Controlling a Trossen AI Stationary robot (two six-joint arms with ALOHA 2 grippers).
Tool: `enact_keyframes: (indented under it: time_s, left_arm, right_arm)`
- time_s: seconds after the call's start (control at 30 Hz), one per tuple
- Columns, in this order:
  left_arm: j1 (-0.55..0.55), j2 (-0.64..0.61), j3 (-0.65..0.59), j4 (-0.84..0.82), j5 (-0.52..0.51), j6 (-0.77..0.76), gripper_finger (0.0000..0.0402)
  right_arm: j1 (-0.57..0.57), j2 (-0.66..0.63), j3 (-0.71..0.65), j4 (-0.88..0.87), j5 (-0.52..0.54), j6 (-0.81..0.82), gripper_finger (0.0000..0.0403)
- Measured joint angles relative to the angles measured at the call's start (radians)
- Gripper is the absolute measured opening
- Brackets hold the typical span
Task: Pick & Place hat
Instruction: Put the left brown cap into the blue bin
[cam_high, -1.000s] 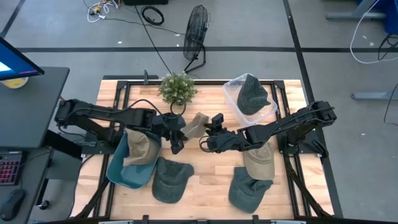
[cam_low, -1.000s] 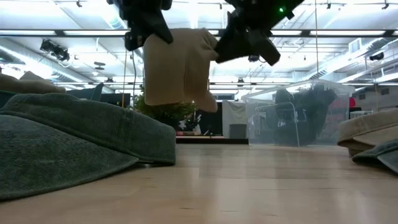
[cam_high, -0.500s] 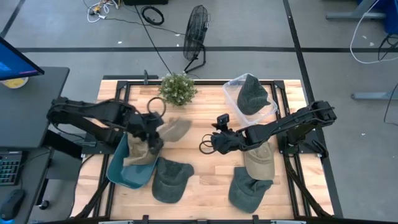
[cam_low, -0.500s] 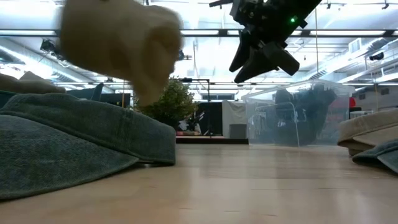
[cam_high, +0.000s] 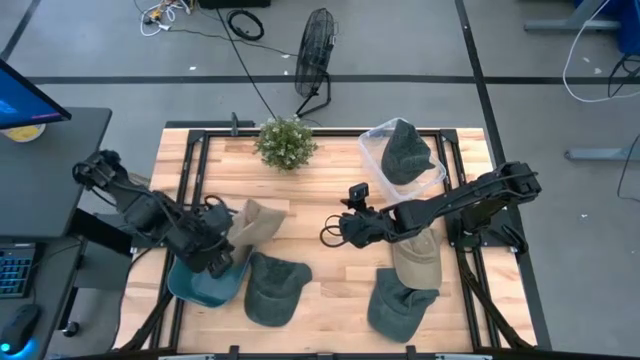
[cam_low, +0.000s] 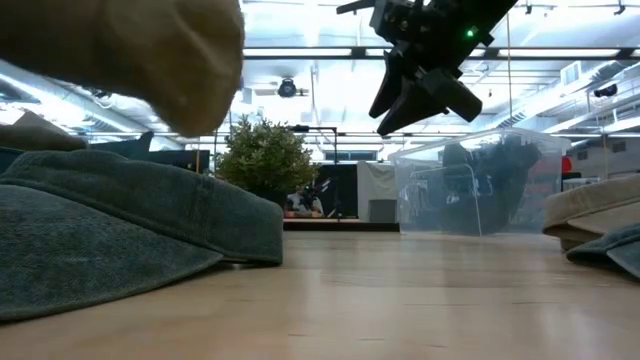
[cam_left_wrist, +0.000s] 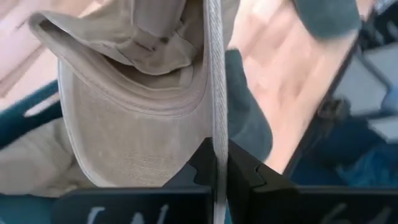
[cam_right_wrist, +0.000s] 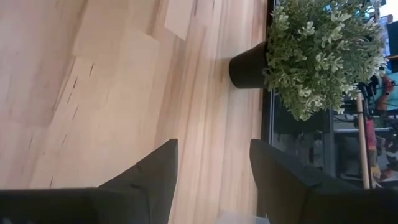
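A tan cap (cam_high: 252, 221) hangs from my left gripper (cam_high: 226, 247) over the far right corner of the blue bin (cam_high: 192, 289) at the table's left. It also shows in the left wrist view (cam_left_wrist: 137, 106) and at the top left of the low view (cam_low: 120, 50). My left gripper (cam_left_wrist: 216, 163) is shut on the cap. My right gripper (cam_high: 347, 208) is open and empty above the middle of the table, seen also in its wrist view (cam_right_wrist: 214, 149) and in the low view (cam_low: 405, 95). My left gripper pinches the tan cap's brim (cam_left_wrist: 216, 134) between its two fingers, which meet it at its edge. The brim stands edge-on between the fingers, and the crown (cam_left_wrist: 124, 56) spreads beyond them. The cap is lifted clear of the table.
A dark green cap (cam_high: 272, 289) lies right of the blue bin. A tan cap (cam_high: 416, 256) and a green cap (cam_high: 398, 306) lie at the near right. A clear bin (cam_high: 372, 150) with a green cap stands far right, and a potted plant (cam_high: 285, 141) at the far middle.
My left gripper has carried the tan cap from the table's middle toward the left and near edges, to above the blue bin. The cap has come away from my right gripper, which has stayed near the middle of the table.
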Motion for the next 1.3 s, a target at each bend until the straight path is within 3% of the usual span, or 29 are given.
enact_keyframes:
  time_s: [0.2,0.43,0.63,0.97,1.13,1.3]
  left_arm:
    - [-0.158,0.0,0.0,-0.099,0.133,-0.319,0.0015]
    - [-0.305,0.002,0.0,-0.064,0.052,-0.475,0.0016]
    - [-0.363,0.002,-0.019,-0.176,0.128,-0.71,0.0016]
    - [-0.301,-0.003,-0.215,-0.029,0.065,-0.773,0.0022]
    - [-0.235,-0.003,-0.293,-0.042,-0.061,-0.805,0.0035]
    - [-0.192,-0.003,-0.338,0.004,-0.045,-0.826,0.0065]
  right_arm:
    - [-0.013,0.0,0.0,0.001,-0.002,0.007,0.0204]
    - [-0.042,0.0,0.0,0.043,-0.105,0.004,0.0204]
    - [-0.064,0.0,0.0,0.07,-0.133,-0.006,0.0204]
    - [-0.065,0.0,0.0,0.163,-0.175,-0.108,0.0204]
    - [-0.065,0.0,0.0,0.175,-0.245,-0.132,0.0204]
    - [-0.065,0.0,0.0,0.175,-0.262,-0.136,0.0204]
